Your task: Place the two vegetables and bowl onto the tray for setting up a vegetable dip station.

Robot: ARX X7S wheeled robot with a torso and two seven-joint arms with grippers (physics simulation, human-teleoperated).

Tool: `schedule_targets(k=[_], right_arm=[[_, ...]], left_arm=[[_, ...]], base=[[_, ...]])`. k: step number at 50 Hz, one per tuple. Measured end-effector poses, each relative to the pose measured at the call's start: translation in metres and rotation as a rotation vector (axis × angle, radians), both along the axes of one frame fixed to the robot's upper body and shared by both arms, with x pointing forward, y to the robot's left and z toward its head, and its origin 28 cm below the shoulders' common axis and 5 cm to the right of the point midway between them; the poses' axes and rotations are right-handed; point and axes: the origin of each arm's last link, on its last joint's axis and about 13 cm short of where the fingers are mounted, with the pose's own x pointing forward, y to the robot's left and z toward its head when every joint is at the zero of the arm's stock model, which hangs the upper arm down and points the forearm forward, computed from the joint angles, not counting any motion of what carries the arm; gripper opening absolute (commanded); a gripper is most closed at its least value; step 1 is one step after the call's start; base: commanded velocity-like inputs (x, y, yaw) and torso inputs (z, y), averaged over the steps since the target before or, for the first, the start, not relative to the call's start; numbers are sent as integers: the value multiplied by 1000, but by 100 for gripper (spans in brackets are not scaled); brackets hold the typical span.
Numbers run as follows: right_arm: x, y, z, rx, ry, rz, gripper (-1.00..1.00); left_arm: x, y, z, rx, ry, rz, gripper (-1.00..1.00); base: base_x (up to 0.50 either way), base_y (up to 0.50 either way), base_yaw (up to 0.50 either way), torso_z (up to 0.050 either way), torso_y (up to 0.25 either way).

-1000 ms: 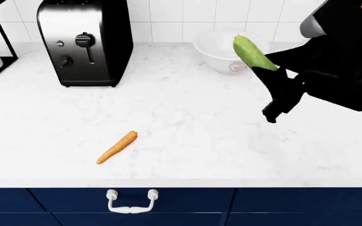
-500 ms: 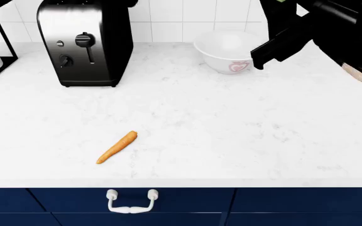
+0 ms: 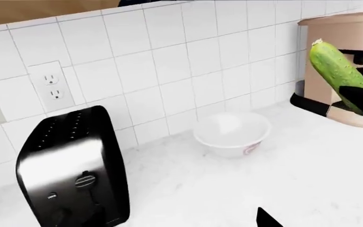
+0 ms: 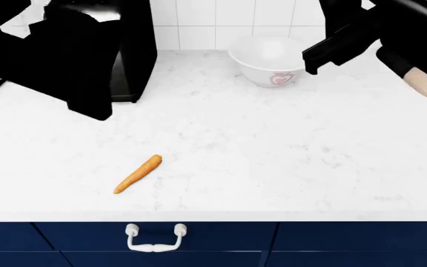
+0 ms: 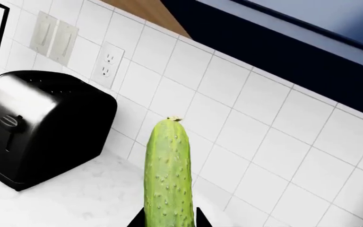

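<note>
Fingers of the right gripper clamped on the lower end of the cucumber, which stands upright above them, stem end up, well clear of the counter. Left wrist view confirms: cucumber held high, bowl below and to one side of it.

Left arm now crowds the upper left of the head view, a dark mass over the toaster; cannot tell whether its fingers are apart or together.

Carrot lies flat on the counter near the front edge, well apart from both sets of fingers. Bowl sits at the back by the tiled wall, just beside the right arm. Tray not in any view.

Handling, by judgement: cucumber stiff, light, bumpy skin gives grip; an end hold lets it swing, mid-body would be steadier. Carrot thin and tapered, best pinched across the thick end. Bowl hard, smooth, breakable; take by the rim.

Versus half a second ago: left arm has come into view, hiding toaster and the rack at the left; right arm barely shifted; carrot and bowl unmoved
</note>
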Motion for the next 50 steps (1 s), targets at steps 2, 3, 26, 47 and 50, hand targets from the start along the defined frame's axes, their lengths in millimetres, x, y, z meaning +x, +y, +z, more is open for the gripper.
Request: schedule_targets(k=[2, 3, 26, 47, 50], right_arm=[[0, 0, 0, 0, 1, 0, -100], [0, 0, 0, 0, 1, 0, -100], [1, -1, -3, -2, 14, -9, -100], [3, -1, -7, -15, 29, -17, -100], [3, -1, -7, -17, 31, -18, -100]], left_arm=[[-1, 3, -3, 2, 11, -17, 100], [-1, 4, -4, 2, 17, -26, 100], [6, 16, -41, -68, 209, -173, 100], [15, 17, -71, -66, 328, -204, 100], [17, 18, -75, -59, 343, -200, 100]], base=[[0, 0, 0, 0, 0], [0, 0, 0, 0, 0], [0, 0, 0, 0, 0], [0, 0, 0, 0, 0], [0, 0, 0, 0, 0]])
